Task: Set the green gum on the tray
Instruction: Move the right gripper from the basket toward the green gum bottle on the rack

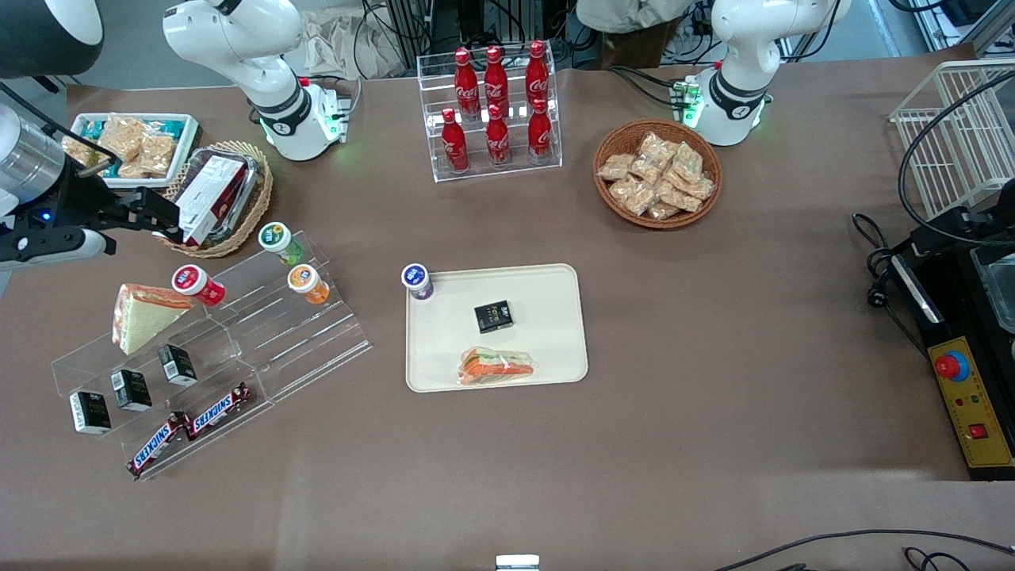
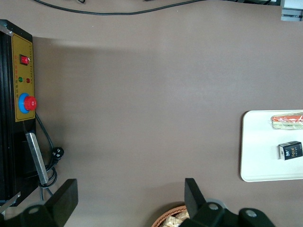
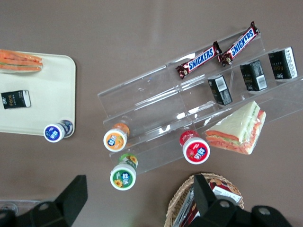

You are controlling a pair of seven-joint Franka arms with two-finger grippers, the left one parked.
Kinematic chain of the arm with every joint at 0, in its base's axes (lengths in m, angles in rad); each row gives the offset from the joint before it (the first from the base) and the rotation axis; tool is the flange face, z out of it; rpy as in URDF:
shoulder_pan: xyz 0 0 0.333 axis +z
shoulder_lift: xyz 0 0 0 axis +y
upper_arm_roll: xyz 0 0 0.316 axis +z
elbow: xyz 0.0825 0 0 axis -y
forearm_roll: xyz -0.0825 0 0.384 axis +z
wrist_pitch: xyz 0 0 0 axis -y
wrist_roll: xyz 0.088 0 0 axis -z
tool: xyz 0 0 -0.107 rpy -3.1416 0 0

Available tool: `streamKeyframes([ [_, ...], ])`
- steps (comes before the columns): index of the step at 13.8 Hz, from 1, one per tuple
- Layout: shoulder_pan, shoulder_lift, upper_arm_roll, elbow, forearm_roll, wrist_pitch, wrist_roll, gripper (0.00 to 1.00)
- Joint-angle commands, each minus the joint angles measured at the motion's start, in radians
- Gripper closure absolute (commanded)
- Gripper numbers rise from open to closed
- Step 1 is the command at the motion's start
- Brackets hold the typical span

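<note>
One green gum (image 1: 276, 237) tops the acrylic rack (image 1: 262, 333); open gripper (image 1: 151, 212) hovers nearby.

Open air above the green gum (image 1: 277, 238) on the stepped stand; orange-lidded bottle (image 1: 306, 281) just beside.

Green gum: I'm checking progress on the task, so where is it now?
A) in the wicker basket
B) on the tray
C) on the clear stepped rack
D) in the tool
C: the green gum stands on the top step of the clear rack, apart from the tray, while the open tool hovers empty over the basket beside the rack.
</note>
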Motion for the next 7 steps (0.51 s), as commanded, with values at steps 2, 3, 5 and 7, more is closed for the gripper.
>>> streamKeyframes([
  [2,0.005,-0.023,-0.001,-0.045,0.019,-0.022,-0.003,0.0],
  [3,0.005,-0.049,-0.003,-0.089,0.025,-0.003,-0.003,0.0],
  [5,0.006,-0.107,-0.001,-0.187,0.025,0.031,-0.003,0.0],
  [7,0.035,-0.178,-0.003,-0.304,0.025,0.079,-0.003,0.0],
])
